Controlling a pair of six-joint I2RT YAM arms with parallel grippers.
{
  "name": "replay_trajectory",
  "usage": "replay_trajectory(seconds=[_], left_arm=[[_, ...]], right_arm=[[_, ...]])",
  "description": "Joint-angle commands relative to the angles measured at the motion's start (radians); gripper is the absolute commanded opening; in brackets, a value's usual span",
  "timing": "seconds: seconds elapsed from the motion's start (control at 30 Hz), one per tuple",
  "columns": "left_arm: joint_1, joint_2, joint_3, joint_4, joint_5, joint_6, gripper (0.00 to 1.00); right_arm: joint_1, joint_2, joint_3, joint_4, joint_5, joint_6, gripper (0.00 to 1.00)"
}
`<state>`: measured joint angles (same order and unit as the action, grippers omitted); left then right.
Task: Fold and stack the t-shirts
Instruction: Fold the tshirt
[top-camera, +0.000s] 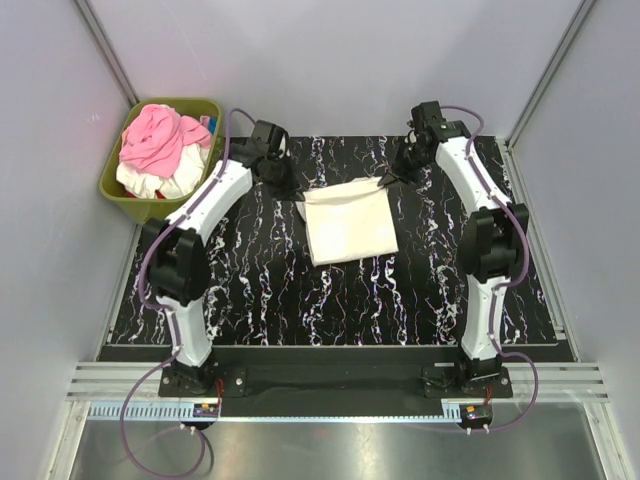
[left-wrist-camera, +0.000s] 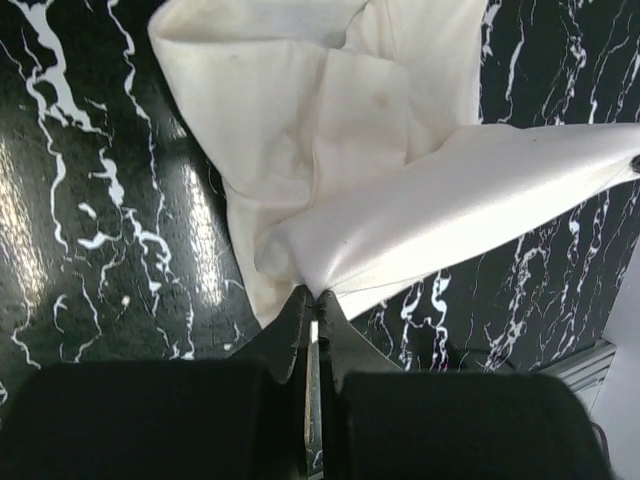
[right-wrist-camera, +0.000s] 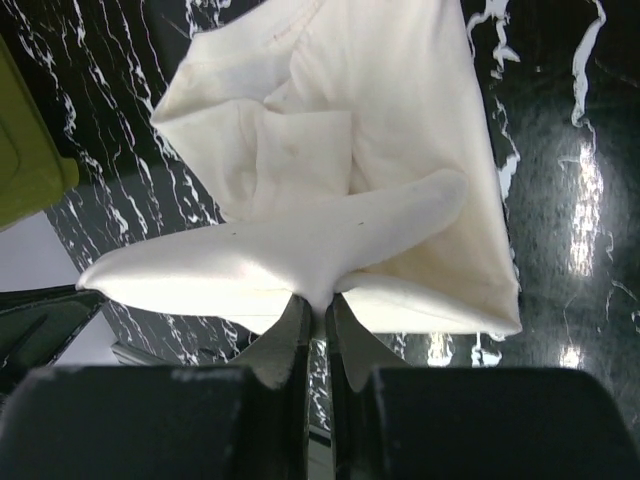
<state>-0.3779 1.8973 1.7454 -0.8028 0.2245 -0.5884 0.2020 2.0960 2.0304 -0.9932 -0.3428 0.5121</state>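
Worktop (top-camera: 250, 300): black sheet with white marble veining, pale grey walls (top-camera: 340, 60) on three sides. Cream folded t-shirt (top-camera: 348, 225) lies centre. Left end effector (left-wrist-camera: 313, 298) and right end effector (right-wrist-camera: 313, 302) each clamp a far corner. Olive-green plastic bin (top-camera: 128, 196) of pink and white clothes (top-camera: 158, 145) at far left.

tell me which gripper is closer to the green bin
Left. The left gripper pinches the white shirt at its corner, just right of the green bin. The right gripper pinches the same shirt's opposite corner, farther right.
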Motion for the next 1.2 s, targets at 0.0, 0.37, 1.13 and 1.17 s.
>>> replay_trajectory(seconds=[0.0, 0.37, 1.13, 1.17], left_arm=[[0.051, 0.063, 0.089, -0.035, 0.022, 0.047, 0.0], [0.185, 0.51, 0.452, -0.012, 0.205, 0.064, 0.0], [0.218, 0.525, 0.511, 0.367, 0.418, -0.12, 0.18], [0.218, 0.537, 0.538, 0.375, 0.429, -0.129, 0.18]], right_arm=[[-0.026, 0.076, 0.111, 0.007, 0.019, -0.001, 0.0], [-0.049, 0.519, 0.588, 0.022, -0.08, 0.118, 0.0], [-0.114, 0.303, 0.24, 0.283, -0.088, 0.124, 0.0], [-0.119, 0.3, 0.232, 0.284, -0.09, 0.126, 0.0]])
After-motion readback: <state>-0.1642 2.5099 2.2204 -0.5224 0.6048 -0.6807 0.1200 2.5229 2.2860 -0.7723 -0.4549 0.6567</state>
